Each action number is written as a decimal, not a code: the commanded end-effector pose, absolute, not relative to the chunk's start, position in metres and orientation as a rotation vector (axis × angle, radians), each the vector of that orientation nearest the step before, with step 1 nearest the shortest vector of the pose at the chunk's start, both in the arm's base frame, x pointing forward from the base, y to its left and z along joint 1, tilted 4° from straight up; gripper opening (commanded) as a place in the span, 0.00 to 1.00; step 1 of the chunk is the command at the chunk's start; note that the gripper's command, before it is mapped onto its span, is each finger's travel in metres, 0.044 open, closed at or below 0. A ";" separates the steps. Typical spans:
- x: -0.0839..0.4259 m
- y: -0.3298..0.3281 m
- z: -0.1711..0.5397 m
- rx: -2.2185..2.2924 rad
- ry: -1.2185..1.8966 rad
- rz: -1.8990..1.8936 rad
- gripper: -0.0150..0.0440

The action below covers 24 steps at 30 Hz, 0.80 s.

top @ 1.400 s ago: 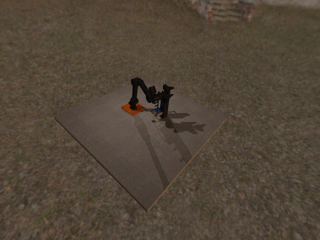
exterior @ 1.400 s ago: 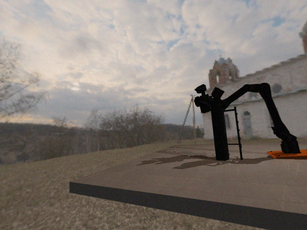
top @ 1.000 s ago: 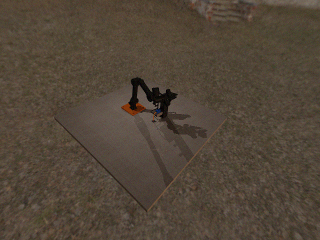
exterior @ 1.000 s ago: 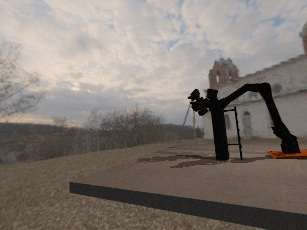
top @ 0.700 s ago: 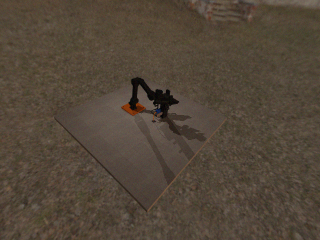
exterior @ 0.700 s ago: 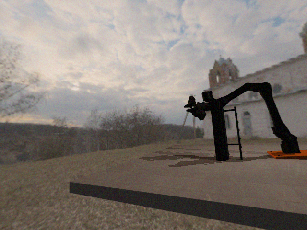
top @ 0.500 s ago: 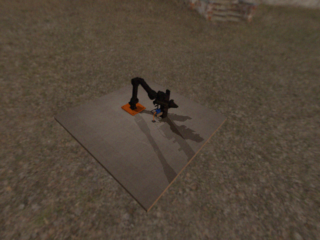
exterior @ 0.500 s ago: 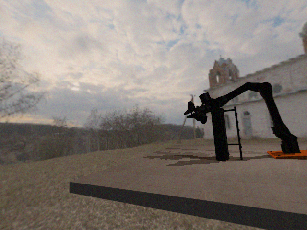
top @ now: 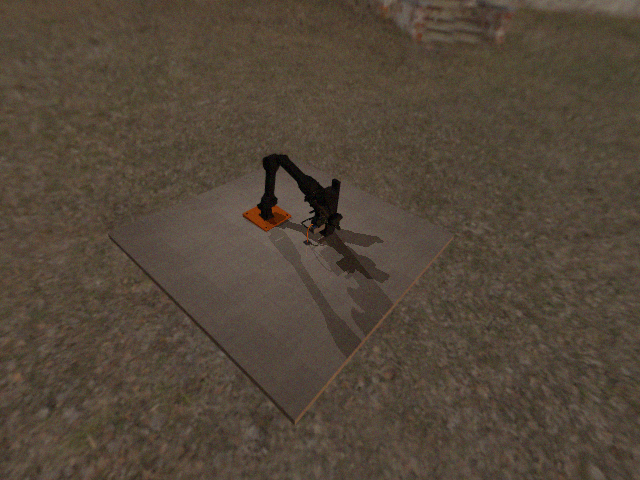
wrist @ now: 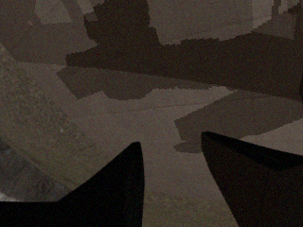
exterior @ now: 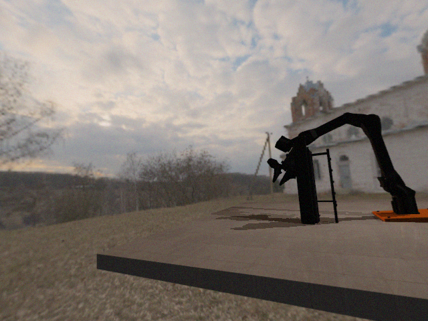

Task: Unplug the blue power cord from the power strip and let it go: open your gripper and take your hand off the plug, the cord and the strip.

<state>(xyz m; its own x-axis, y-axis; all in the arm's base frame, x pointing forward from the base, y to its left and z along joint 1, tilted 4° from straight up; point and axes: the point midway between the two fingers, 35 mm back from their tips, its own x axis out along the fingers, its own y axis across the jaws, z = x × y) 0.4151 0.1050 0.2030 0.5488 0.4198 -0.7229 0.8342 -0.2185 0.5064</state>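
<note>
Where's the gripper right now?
In the exterior view the gripper hangs beside the tall black post, on its left, pointing down, above the table.

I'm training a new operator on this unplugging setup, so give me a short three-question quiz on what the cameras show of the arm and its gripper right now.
1. True or false: the black parallel-jaw gripper has a blue plug clamped between its fingers.
2. What colour is the flat square base plate under the black jointed robot arm? A orange, B green, C white.
3. In the exterior view, which way do the fingertips point relative to the brown wooden board?
Key: 1 false, the gap between the fingers holds nothing; 2 A; 3 down, towards the board.
</note>
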 end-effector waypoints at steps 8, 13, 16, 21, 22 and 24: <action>0.295 0.055 0.174 1.229 1.150 -1.127 0.53; 0.295 0.055 0.174 1.229 1.150 -1.127 0.53; 0.295 0.055 0.174 1.229 1.150 -1.127 0.53; 0.296 0.056 0.174 1.230 1.150 -1.127 0.53; 0.296 0.057 0.174 1.230 1.150 -1.127 0.53; 0.296 0.060 0.174 1.230 1.151 -1.127 0.53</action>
<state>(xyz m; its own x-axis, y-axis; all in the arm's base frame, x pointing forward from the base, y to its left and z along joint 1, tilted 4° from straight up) 0.2968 0.0571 0.1728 0.0900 0.0031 -0.9959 0.9958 0.0191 0.0901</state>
